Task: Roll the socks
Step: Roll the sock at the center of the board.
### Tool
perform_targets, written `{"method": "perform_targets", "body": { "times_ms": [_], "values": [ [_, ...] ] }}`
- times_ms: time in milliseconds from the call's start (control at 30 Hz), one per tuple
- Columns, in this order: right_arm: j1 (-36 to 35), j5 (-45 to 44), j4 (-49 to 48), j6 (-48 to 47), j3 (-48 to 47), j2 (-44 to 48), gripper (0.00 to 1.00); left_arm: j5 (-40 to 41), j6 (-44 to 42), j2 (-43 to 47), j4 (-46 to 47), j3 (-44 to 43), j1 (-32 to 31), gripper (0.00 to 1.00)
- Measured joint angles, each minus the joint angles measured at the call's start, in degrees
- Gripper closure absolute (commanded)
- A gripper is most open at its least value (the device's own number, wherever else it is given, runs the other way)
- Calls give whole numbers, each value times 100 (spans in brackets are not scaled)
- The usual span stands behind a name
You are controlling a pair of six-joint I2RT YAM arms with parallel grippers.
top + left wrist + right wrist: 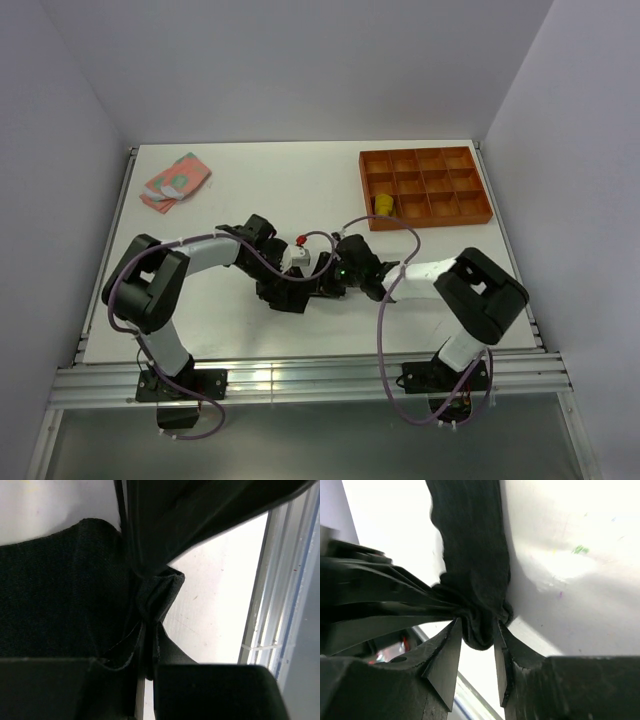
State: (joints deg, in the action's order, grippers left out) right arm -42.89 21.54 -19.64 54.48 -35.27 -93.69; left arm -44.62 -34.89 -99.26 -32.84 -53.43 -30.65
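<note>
The black sock [470, 540] lies on the white table [250, 190] near its middle, between the two arms, which meet over it and hide most of it from above. The left gripper [147, 667] has its fingers drawn nearly together, and a fold of the black fabric is pinched in the thin gap between them. The rest of that sock spreads flat to one side in the left wrist view. A dark part of the other arm hangs across the top of that view and covers the far end of the fabric.

The right gripper [477, 650] has its jaws partly apart, and the bunched, twisted end of the black sock sits between the two tips. I cannot tell whether the pads press on it or only flank it. The left arm's fingers reach in from the side and meet the same knot of cloth.

The pink sock [175, 182] with green patches lies crumpled at the far left corner, well apart from both arms. An orange tray [430, 226] with square compartments sits at the far right, and the yellow sock [384, 204] sits balled up in one of its near-left compartments. A purple cable [381, 330] loops from the right arm down to the metal rail [300, 378] at the near edge.
</note>
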Motion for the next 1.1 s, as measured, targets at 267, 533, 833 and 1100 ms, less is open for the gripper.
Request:
{"method": "perform_targets", "body": {
  "times_ms": [267,533,833,1100],
  "values": [
    [-125,-1040,608,-319,120,1113,58,-61,-111,-326,-612,-358,33,100],
    [-533,-1985,1152,-695,428,2306,57,-107,-245,-573,-1150,-599,50,100],
    [-1613,-2798,1161,-1558,356,2286,56,-293,-483,-911,-1821,-820,61,100],
    [-2542,-3296,979,-2420,-232,1003,57,-365,-682,-1198,-2463,-879,85,100]
  ]
}}
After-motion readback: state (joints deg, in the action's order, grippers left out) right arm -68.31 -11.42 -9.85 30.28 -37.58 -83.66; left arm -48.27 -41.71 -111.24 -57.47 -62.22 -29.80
